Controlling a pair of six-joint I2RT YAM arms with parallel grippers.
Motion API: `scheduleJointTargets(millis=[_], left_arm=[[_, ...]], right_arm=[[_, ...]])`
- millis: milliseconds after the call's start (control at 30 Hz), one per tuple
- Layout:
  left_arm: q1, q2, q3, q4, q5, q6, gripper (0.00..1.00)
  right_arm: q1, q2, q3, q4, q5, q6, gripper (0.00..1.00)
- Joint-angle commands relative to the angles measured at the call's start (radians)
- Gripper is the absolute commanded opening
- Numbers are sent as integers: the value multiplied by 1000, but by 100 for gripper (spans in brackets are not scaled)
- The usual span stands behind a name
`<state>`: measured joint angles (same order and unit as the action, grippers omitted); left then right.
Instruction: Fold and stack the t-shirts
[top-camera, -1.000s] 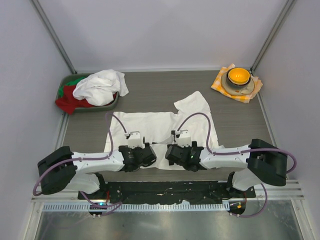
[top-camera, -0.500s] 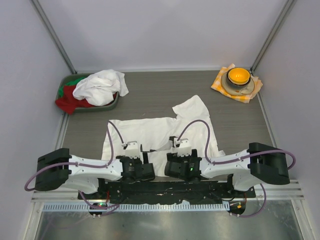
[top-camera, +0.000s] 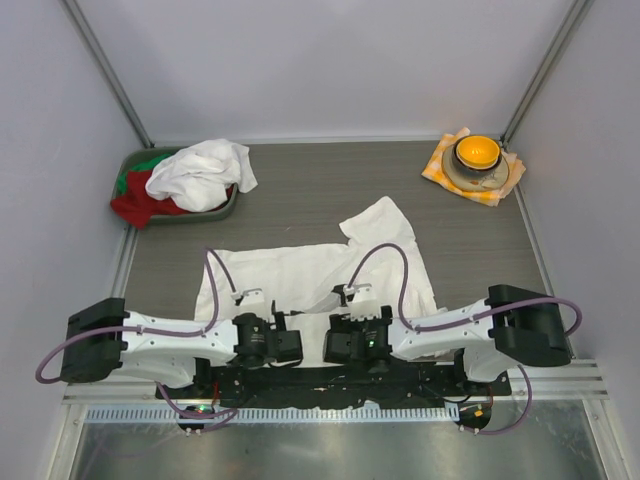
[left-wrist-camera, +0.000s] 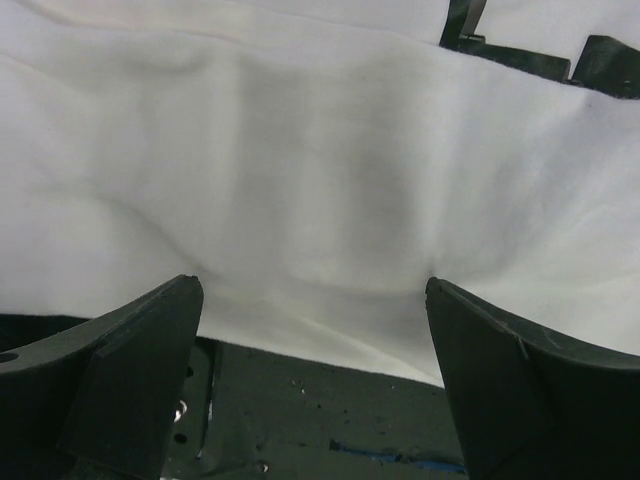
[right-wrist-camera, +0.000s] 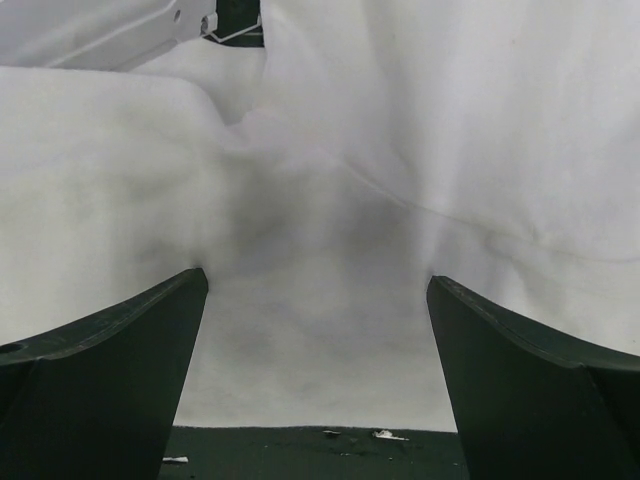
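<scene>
Grey-green bin (top-camera: 229, 207), far-left bench (top-camera: 320, 180): crumpled t-shirt (top-camera: 200, 172) atop red garment (top-camera: 135, 208), green garment (top-camera: 146, 162). Far right: grey bowl (top-camera: 462, 181) holding orange item (top-camera: 476, 150). Flat t-shirt (top-camera: 300, 268) mid-bench. Left jaws, right jaws spread wide at its near hem, gripping nothing.

A t-shirt (top-camera: 300, 272) is spread across the near middle of the table (top-camera: 300, 190). At its near edge, the left gripper (top-camera: 282, 340) and right gripper (top-camera: 338, 345) are set side by side. A second t-shirt (top-camera: 195, 172) is heaped in a bin (top-camera: 131, 158) at far left. A bowl (top-camera: 476, 152) is set on a cloth (top-camera: 436, 166) at far right.
</scene>
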<state>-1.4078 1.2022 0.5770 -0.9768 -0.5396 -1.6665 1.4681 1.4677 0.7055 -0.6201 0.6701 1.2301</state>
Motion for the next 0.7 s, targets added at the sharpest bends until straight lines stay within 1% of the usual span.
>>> scheduleJointTargets(millis=[0, 33, 100, 167, 200, 233, 267, 300, 333, 367, 400, 433, 467, 500, 533, 567, 600, 633, 667], left_arm=[[-6, -7, 111, -149, -8, -7, 100], [-5, -13, 132, -167, -26, -3, 100], [7, -35, 199, -218, -66, 20, 100], [61, -61, 259, -230, -118, 97, 100], [90, -70, 271, -217, -131, 135, 100], [174, -79, 280, -191, -131, 246, 100], [220, -91, 297, -125, -123, 305, 100], [265, -113, 302, -81, -115, 359, 100], [356, -121, 308, -44, -90, 470, 100], [403, -124, 325, -8, -74, 519, 100], [449, -115, 337, 47, -60, 568, 100], [533, -106, 351, 65, -51, 646, 100], [576, -90, 384, 82, -27, 687, 100], [617, -72, 398, 108, -13, 723, 100], [698, -41, 412, 121, 0, 747, 100], [737, -24, 432, 142, 45, 799, 100], [774, -9, 435, 165, 64, 818, 100], [846, 22, 438, 211, 87, 835, 100], [880, 39, 445, 230, 134, 862, 100]], right_arm=[[17, 80, 113, -231, -94, -21, 100], [15, 80, 144, -251, -25, -35, 100], [-8, 65, 234, -292, 43, -93, 99], [-41, 33, 300, -271, 120, -157, 100], [-95, 20, 319, -248, 135, -250, 100], [-136, 11, 336, -221, 141, -315, 100], [-175, 3, 360, -140, 134, -372, 100], [-265, -10, 368, -86, 122, -499, 99], [-314, -10, 377, -42, 94, -547, 100], [-360, -7, 405, 24, 35, -588, 100], [-462, 2, 416, 57, 4, -668, 100], [-515, 11, 425, 84, -21, -691, 100], [-579, 17, 442, 136, -108, -717, 100], [-639, 25, 453, 155, -154, -736, 100], [-766, 45, 463, 167, -196, -754, 100], [-820, 54, 483, 196, -266, -761, 100], [-869, 66, 494, 212, -297, -767, 100], [-964, 95, 509, 220, -328, -771, 100], [-1000, 117, 544, 229, -349, -779, 100]])
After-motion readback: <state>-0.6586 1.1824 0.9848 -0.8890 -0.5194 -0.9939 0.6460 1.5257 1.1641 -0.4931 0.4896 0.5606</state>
